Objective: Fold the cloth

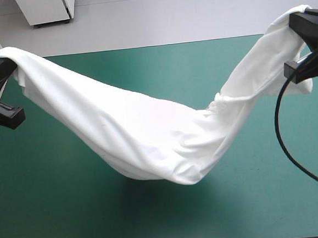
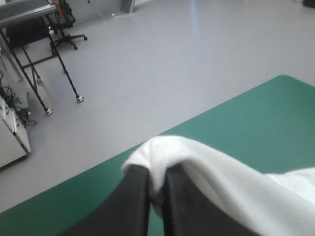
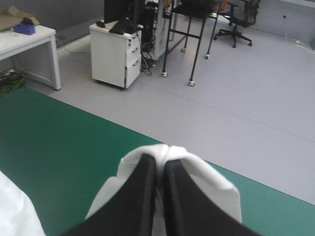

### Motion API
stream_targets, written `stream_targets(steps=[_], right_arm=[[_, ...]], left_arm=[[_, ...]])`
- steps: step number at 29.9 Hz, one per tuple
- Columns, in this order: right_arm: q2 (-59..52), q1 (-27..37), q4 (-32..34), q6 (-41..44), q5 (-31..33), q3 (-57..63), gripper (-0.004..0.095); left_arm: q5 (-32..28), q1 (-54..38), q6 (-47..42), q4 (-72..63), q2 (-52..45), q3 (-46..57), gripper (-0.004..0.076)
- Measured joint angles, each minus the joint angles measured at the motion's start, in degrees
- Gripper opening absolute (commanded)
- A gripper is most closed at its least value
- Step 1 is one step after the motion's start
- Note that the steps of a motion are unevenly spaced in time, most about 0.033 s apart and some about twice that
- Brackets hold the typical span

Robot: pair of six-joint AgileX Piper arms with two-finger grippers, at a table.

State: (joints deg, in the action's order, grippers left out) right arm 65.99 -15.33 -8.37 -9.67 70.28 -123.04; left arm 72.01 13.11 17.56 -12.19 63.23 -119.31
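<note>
High view: left end effector (image 1: 3,69) and right end effector (image 1: 300,25) each pinch the sagging white T-shirt (image 1: 149,136) tight.

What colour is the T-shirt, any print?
Plain white, no print visible; the T-shirt shows best in the high view.

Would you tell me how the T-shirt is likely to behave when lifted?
Probably very floppy: the T-shirt sags in a deep curve between the left pincer and right pincer. Likely light, since two small pinches carry it. Its low middle may drag on the teal-green cover.
</note>
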Motion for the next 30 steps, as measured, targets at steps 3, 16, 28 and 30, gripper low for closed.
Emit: stream_targets(steps=[3, 16, 28, 30], right_arm=[[-1.2, 0.0, -3.8, -0.4, 0.1, 0.0, -0.0013], [-2.2, 0.0, -3.1, -0.6, 1.8, 8.8, -0.0013], [12.2, 0.0, 5.5, 0.9, -1.3, 25.1, -0.0013], [16.4, 0.0, 6.5, 1.1, -3.6, 25.1, -0.0013]], left_arm=[[0.0, 0.0, 0.0, -2.4, -0.8, -2.2, -0.0009], [0.0, 0.0, -6.7, 2.0, -0.3, 0.8, -0.0009], [0.0, 0.0, -6.4, 4.3, 15.2, 12.0, -0.0009], [0.0, 0.0, -5.8, 5.0, 19.2, 12.3, -0.0009]])
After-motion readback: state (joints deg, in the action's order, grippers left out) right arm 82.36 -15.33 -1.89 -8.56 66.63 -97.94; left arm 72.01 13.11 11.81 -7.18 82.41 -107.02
